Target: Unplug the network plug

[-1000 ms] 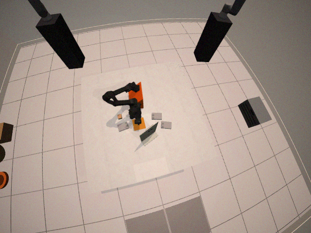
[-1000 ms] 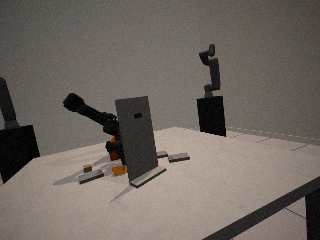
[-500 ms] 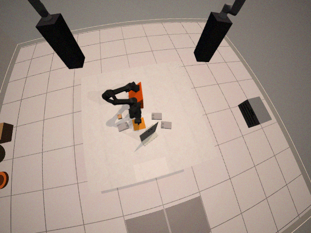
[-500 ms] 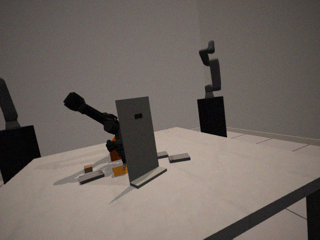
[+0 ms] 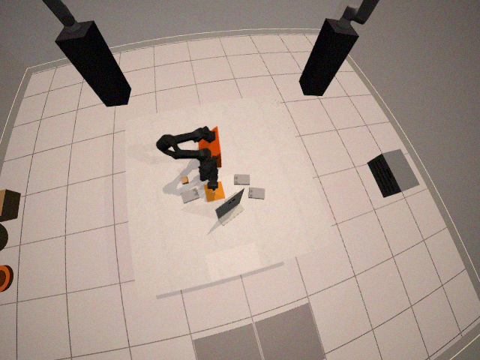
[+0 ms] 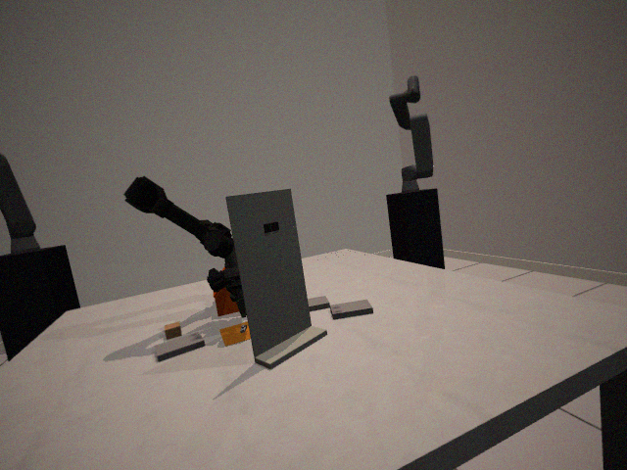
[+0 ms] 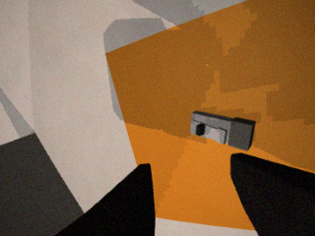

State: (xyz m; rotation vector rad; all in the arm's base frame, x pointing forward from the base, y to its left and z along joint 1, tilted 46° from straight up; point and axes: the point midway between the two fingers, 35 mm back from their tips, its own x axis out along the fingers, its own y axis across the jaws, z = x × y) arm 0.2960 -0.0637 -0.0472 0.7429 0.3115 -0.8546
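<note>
The network plug [image 7: 221, 131] [image 6: 243, 328], grey with a darker end, appears to lie on the orange marked square [image 5: 218, 196] [image 6: 231, 336] [image 7: 184, 202], inside its edges. My gripper [image 5: 212, 189] [image 7: 191, 169] is partly open and empty, pointing down over the square. In the wrist view its black fingertips stand apart, and the plug shows beyond them, nearer the right finger and not between them. The upright panel [image 5: 230, 205] [image 6: 273, 283] stands beside the square; its dark socket openings [image 6: 270, 227] are high on it. In the exterior view the panel partly hides my gripper.
A flat grey box [image 5: 190, 195] [image 6: 179, 347] and a small brown cube [image 5: 184, 179] [image 6: 172, 330] are left of the square. Two more grey boxes [image 5: 241, 179] [image 5: 256, 193] are on its right. An orange block [image 5: 217, 148] [image 6: 225, 304] stands by the arm's base.
</note>
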